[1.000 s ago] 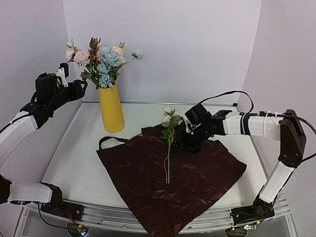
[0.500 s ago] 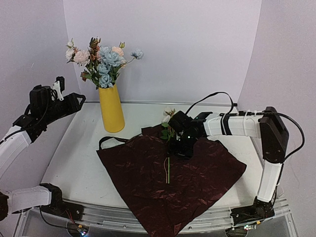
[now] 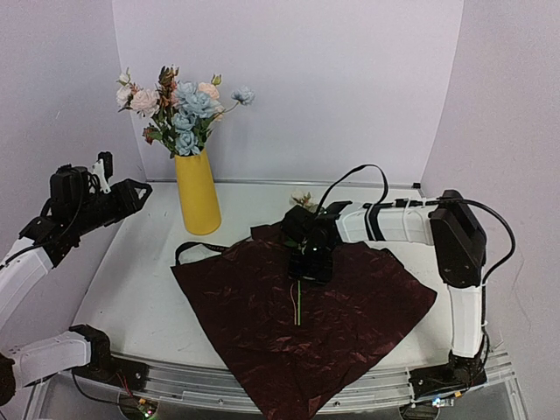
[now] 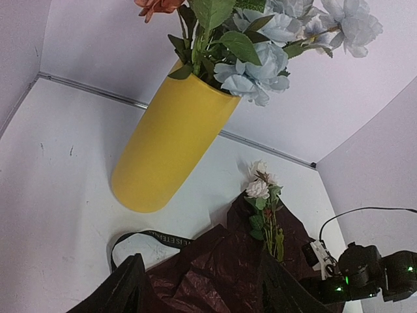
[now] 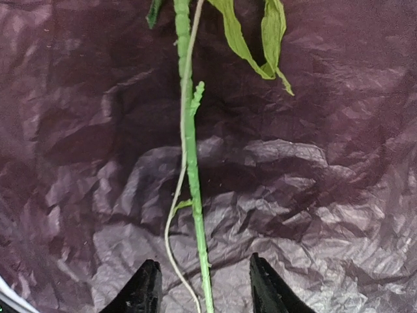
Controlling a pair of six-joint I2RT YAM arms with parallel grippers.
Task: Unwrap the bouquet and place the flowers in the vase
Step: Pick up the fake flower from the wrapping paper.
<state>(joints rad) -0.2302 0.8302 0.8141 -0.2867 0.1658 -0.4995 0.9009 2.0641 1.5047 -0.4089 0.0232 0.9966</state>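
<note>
One last flower (image 3: 297, 306) lies flat on the dark red wrapping paper (image 3: 367, 306) near the middle of the table (image 3: 131, 271). The right gripper (image 3: 308, 262) is lowered over its stem (image 5: 190, 143). In the right wrist view its jaws stand partly open on either side of the green stalk, with paper showing in the gap on both sides and nothing clamped yet.

The left gripper (image 3: 112, 175) hangs above the table's left edge, its jaws apart and empty. The yellow vase (image 3: 198, 192) stands upright toward the far left corner, already crowded with pink, pale blue and cream roses. The black ribbon (image 3: 188, 249) trails from the paper's left corner.

The flower's long axis runs from near edge to far edge. Its pale bloom (image 4: 257, 188) points toward the far edge, and the cut end points back toward the arms.

A clean pick probably means centring the stalk between the fingers before closing. The grip should take the green stem alone, not the thin pale strand beside it or a fold of crinkled paper. A straight lift should keep the sheet from dragging along. The stem then has to be tipped upright, cut end down, and the full vase mouth leaves little room.
</note>
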